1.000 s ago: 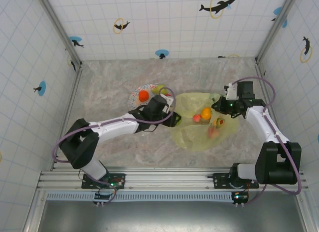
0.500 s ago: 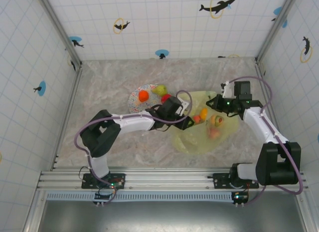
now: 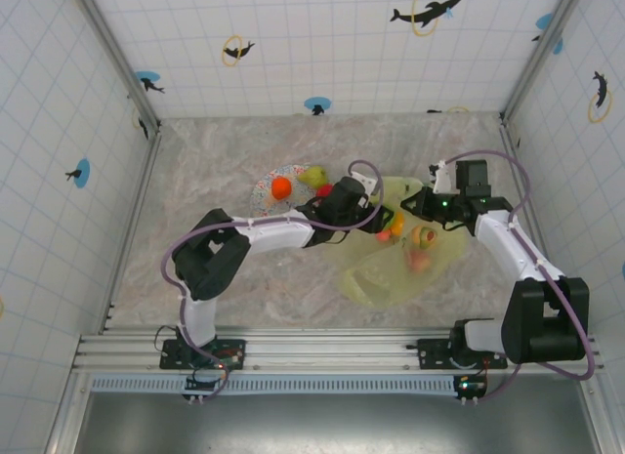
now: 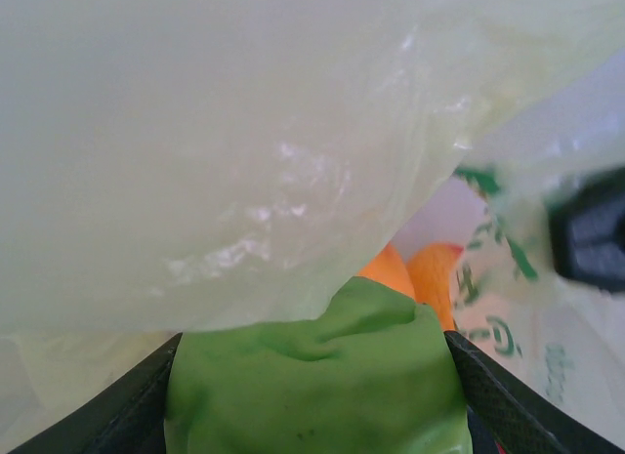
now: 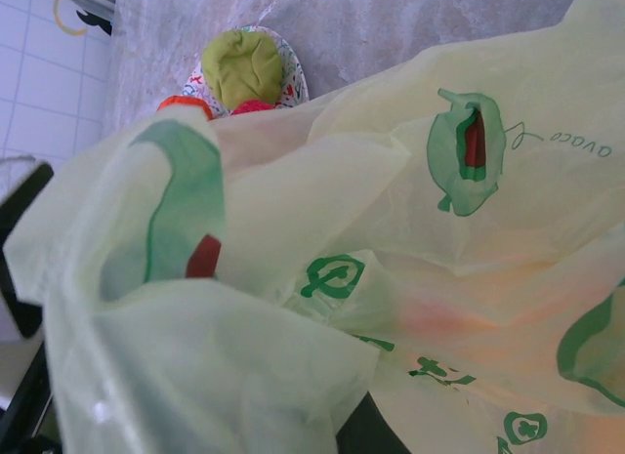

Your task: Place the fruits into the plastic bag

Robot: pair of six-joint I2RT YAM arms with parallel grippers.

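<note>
Between the fingertips of the left gripper (image 4: 312,339) sits a green fruit (image 4: 312,400) — smooth, matte-glossy, dented across its top — with a dark finger pressed against each side, so the grip is closed on it. Just past those fingertips lie two orange fruits (image 4: 391,271), touching one another (only their tops show over the green one). Above and ahead of this gripper hangs the plastic bag (image 4: 244,132): a thin, crinkly, pale yellow-green film with shiny creases and small green avocado prints. Seen from overhead, the left gripper is at the bag's mouth, and more fruit pieces, red and orange, lie inside the film beyond it. Across the mouth, the right gripper (image 3: 422,202) is pinched shut on the bag's rim, which stands lifted off the table. Behind the left gripper, back beside its arm, the patterned plate (image 3: 262,192) carries a lone orange (image 3: 281,187), a yellow-green pear (image 3: 314,176) and a red piece (image 5: 252,106).
</note>
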